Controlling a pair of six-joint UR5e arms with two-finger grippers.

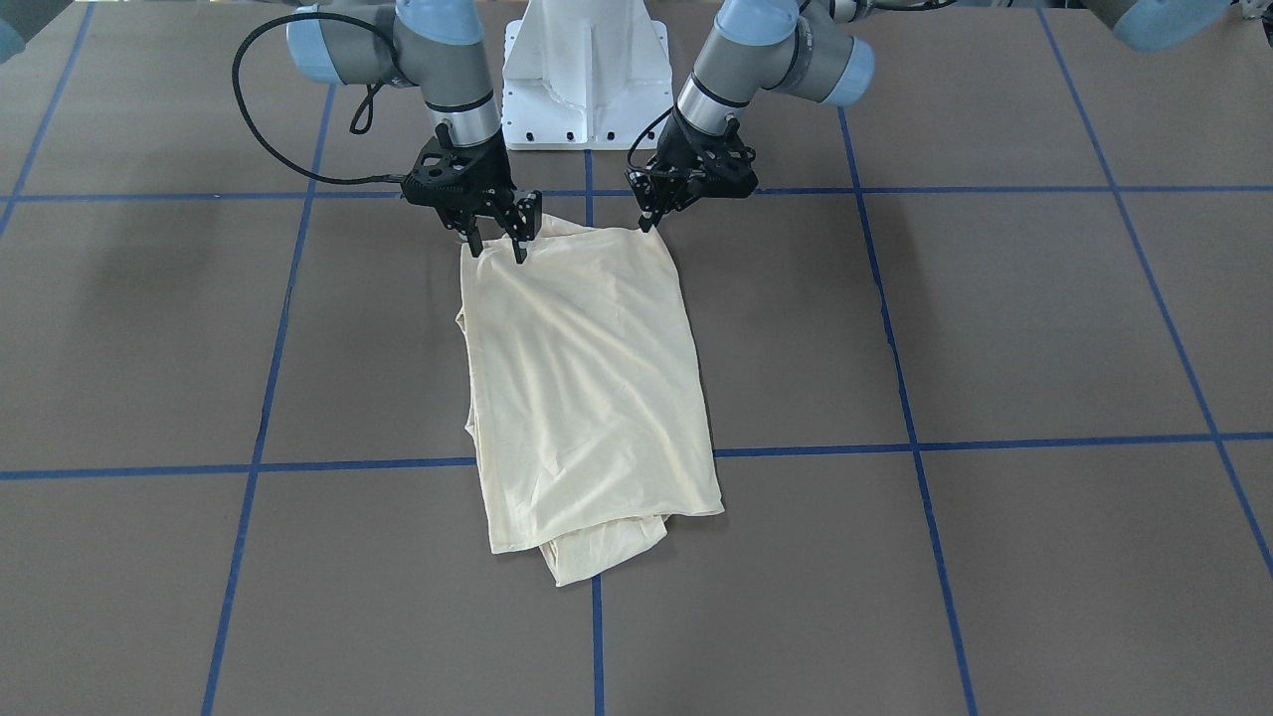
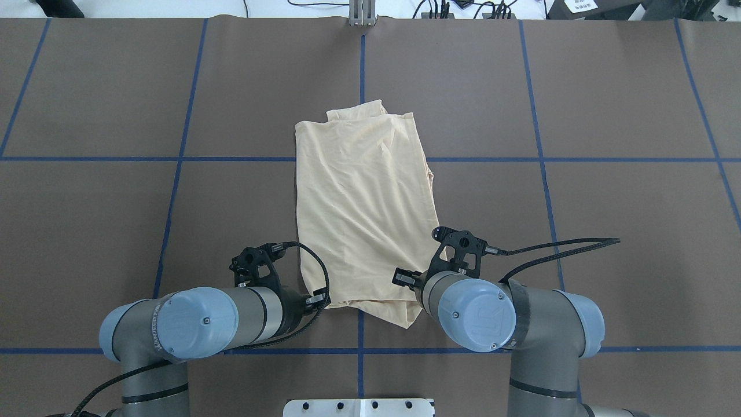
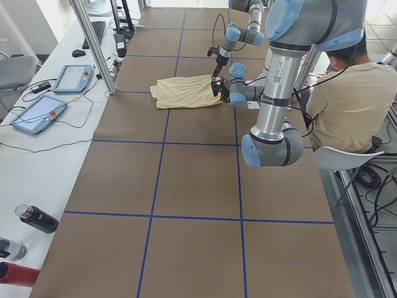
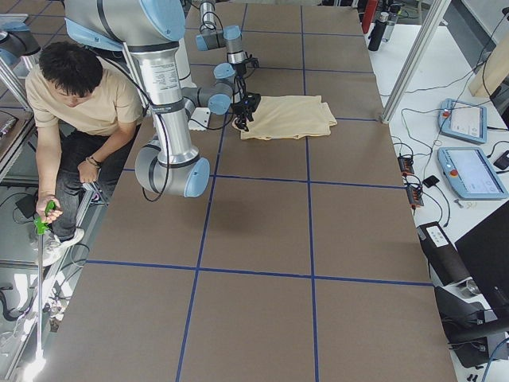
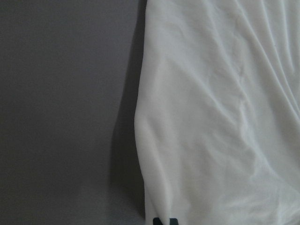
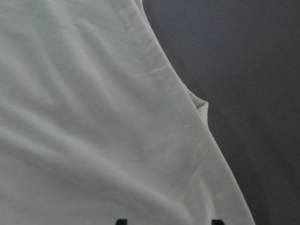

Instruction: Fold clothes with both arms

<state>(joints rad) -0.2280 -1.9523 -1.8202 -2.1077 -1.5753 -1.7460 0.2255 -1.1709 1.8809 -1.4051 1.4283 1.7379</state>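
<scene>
Overhead exterior: thin, creased cream T-shirt [image 2: 365, 214]

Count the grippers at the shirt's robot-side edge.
2. Left gripper at the shirt's corner on the robot's left, fingers close together; right gripper at the other corner, fingers spread over the fabric. None hidden.

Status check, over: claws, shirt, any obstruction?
Left claw shut on shirt, robot-side corner. Right claw open at the other robot-side corner. Shirt folded lengthwise, wrinkled. No obstruction seen.
</scene>
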